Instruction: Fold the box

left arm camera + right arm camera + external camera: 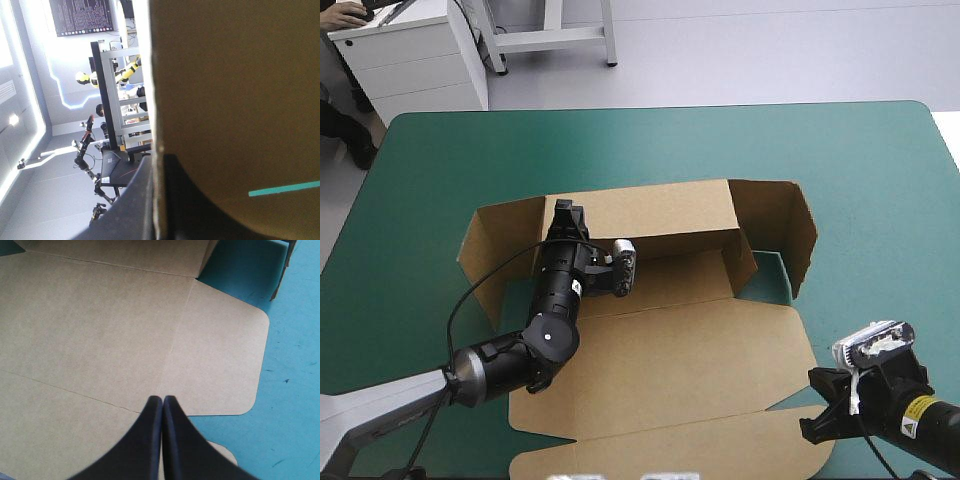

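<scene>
- Teal-green cover (440,160) fills the high view; the brown box (660,370) lies at its middle, reaching to the 6 o'clock edge.
- Box state: back wall (660,210) raised, end flaps standing at 9 and 3 o'clock, and the wide lid panels flat toward 6 o'clock.
- Left arm: you see it come in from 8 o'clock. It bends at the elbow over the flat board and reaches toward 12 o'clock.
- Left gripper (565,212) sits at the back wall's top edge, near its 9 o'clock end.
- Left wrist view: the left gripper (157,159) is clamped on the board. One black finger lies on each face, with the cut edge running up between them.
- Right arm: it enters at the 5 o'clock corner, low, with the wrist aimed toward 10 o'clock.
- Right gripper (162,400) has its fingers pressed together in one pointed arch and holds nothing. It is poised over the flat lid panel, just beside the crease to the rounded flap (220,355).
- The right fingertips hang above the board.
- Hard to read: the left fingertips are hidden behind the wall in the high view.
- Cut off: the box's 6 o'clock edge runs out of the high view.
- Unclear: a thin teal-green strip crosses the board in the left wrist view. You cannot tell whether it is a slot or a gap.
</scene>
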Tool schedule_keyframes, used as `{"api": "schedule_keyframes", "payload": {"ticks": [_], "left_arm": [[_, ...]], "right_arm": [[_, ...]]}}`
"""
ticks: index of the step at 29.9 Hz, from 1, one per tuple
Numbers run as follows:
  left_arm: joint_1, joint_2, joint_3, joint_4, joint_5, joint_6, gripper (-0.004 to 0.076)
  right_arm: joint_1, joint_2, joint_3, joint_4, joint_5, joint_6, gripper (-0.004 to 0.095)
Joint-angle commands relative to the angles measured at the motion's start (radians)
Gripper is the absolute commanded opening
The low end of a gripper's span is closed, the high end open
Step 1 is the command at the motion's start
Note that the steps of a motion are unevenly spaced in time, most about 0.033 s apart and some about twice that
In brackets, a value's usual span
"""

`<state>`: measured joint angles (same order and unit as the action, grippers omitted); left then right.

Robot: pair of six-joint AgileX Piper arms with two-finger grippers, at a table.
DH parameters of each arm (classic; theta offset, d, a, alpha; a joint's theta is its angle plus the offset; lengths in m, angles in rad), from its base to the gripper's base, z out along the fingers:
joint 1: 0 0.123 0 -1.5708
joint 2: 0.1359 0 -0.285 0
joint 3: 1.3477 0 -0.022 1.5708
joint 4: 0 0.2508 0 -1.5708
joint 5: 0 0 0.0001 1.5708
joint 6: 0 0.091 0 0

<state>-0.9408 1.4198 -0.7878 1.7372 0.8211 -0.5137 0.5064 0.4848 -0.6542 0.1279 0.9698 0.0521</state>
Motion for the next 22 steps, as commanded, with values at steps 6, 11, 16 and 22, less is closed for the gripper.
{"api": "schedule_keyframes", "payload": {"ticks": [6, 11, 16, 22], "left_arm": [[-0.045, -0.026, -0.013, 0.065, 0.006, -0.005, -0.0010], [-0.045, -0.026, -0.013, 0.065, 0.014, -0.005, -0.0010], [-0.045, -0.026, -0.013, 0.065, 0.012, -0.005, -0.0010], [-0.045, -0.026, -0.013, 0.065, 0.000, -0.005, -0.0010]], "right_arm": [[-0.003, 0.009, -0.023, -0.025, -0.052, 0.010, -0.0012], [-0.003, 0.009, -0.023, -0.017, -0.052, 0.000, 0.0109], [-0.003, 0.009, -0.023, -0.021, -0.057, 0.000, 0.0462], [-0.003, 0.009, -0.045, -0.082, -0.205, 0.078, 0.0758]]}}
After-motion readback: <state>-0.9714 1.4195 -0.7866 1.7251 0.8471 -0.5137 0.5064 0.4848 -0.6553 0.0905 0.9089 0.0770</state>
